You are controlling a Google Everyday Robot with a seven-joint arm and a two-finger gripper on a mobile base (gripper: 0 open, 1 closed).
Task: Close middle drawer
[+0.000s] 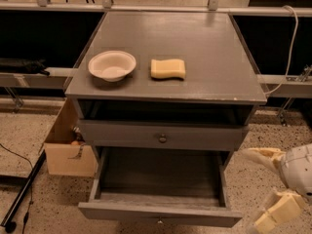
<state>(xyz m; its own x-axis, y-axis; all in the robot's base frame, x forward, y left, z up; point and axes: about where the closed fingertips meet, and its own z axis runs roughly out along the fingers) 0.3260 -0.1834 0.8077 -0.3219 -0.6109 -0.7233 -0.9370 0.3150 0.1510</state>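
The middle drawer (161, 212) is pulled far out of the grey cabinet, and its grey-brown box is empty. Its knob just shows at the bottom edge of the front. The drawer above it (122, 134) has a round dark knob, with a dark gap between it and the cabinet top. The bottom drawer is hidden. My gripper (251, 189) is at the lower right, just right of the open drawer's front corner. Its two cream fingers (265, 157) are spread apart and hold nothing.
On the cabinet top (195, 48) lie a white bowl (112, 65) and a yellow sponge (168, 68). A cardboard box (68, 152) stands on the speckled floor left of the cabinet. A black pole (22, 196) lies at the lower left, and a white cable (292, 48) hangs at the right.
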